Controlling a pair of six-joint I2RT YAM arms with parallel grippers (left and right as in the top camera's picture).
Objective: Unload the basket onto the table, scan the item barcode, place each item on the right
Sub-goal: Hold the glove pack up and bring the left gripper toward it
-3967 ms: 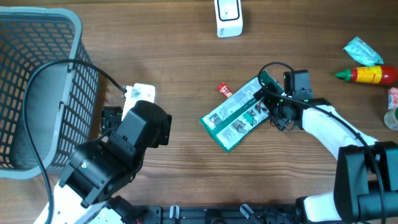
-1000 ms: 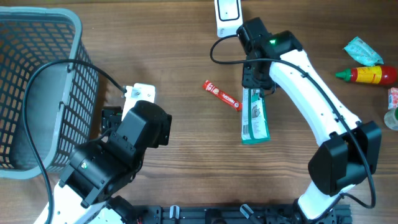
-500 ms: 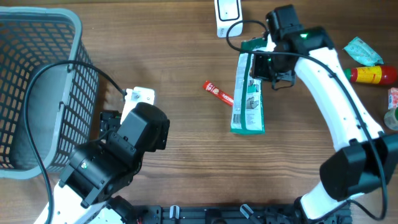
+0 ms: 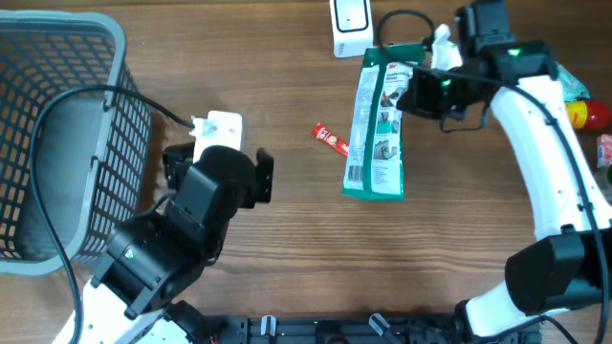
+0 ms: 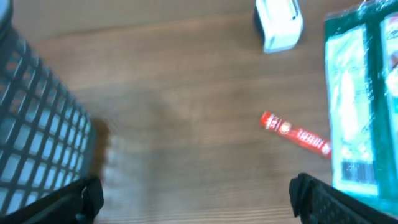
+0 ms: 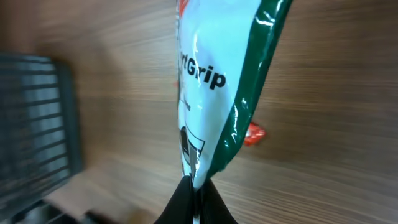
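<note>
Right gripper (image 6: 194,190), clamped on a green-and-white packet (image 4: 378,124), held it beside the white scanner (image 4: 351,24) at the table's (image 4: 287,248) far edge, likely for scanning; left gripper (image 5: 193,202) gaped empty.

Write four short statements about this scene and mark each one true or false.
1. The right tool is shut on the green-and-white packet. True.
2. The red sachet lies inside the basket. False: it lies on the table, outside the basket and beside the packet.
3. The left tool is open and holds nothing. True.
4. The packet lies flat on top of the white scanner. False: the right tool holds it by one end, next to the scanner.
</note>
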